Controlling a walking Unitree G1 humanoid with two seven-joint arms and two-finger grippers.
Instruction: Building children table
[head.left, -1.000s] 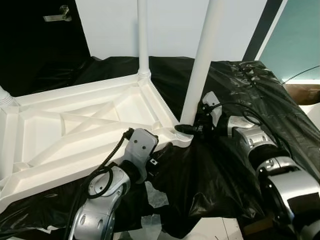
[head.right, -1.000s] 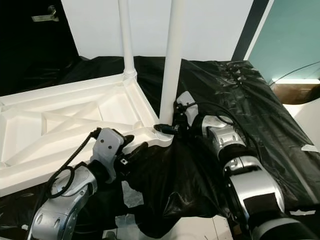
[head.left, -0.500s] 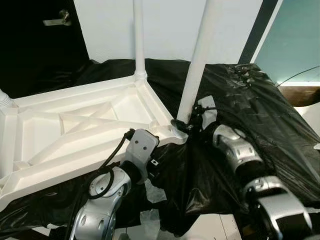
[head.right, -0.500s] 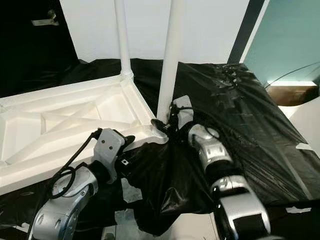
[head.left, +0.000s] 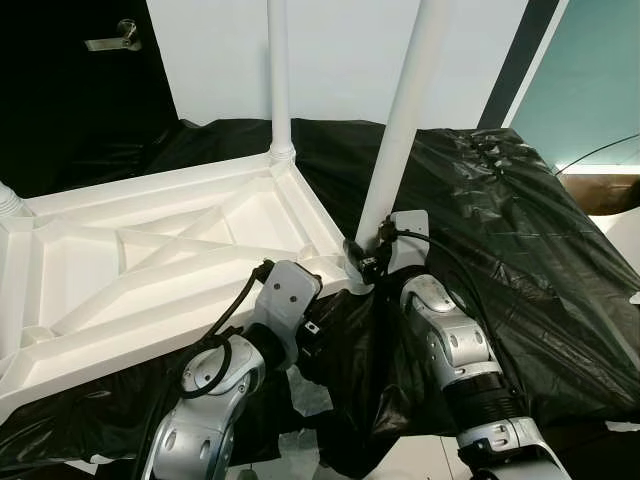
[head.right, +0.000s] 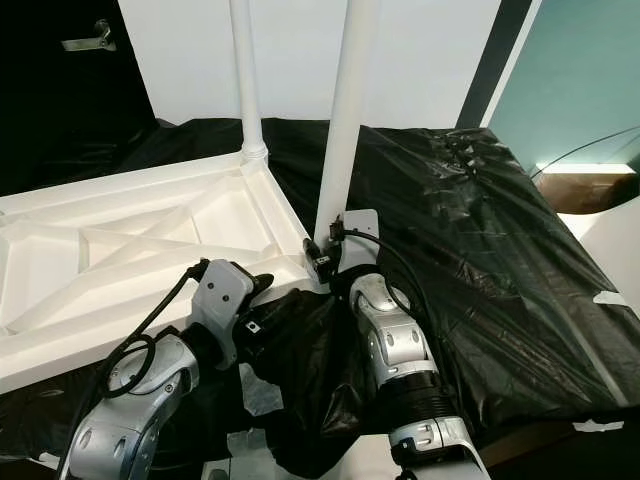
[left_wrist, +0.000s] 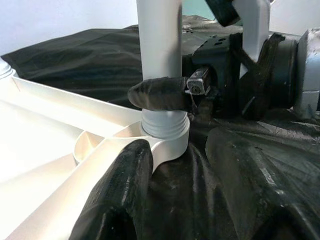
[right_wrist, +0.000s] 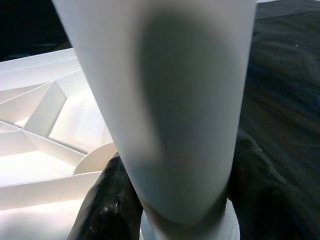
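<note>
The white table top lies upside down on black plastic sheeting. White legs stand upright in its corners: one at the far corner, one at the near right corner, and a stub of another at the left edge. My right gripper is shut around the base of the near right leg, just above its socket; one of its fingers wraps the leg. My left gripper is open low beside that same corner, one finger lying against the table rim.
The crumpled black sheeting covers the whole work surface and drops off at the front edge. A dark door with a handle is at the back left, and a teal wall and a brown box at the right.
My right arm has swung in from the right toward the middle while its gripper stayed on the leg's base. The left arm has barely moved. The camera shifted slightly.
</note>
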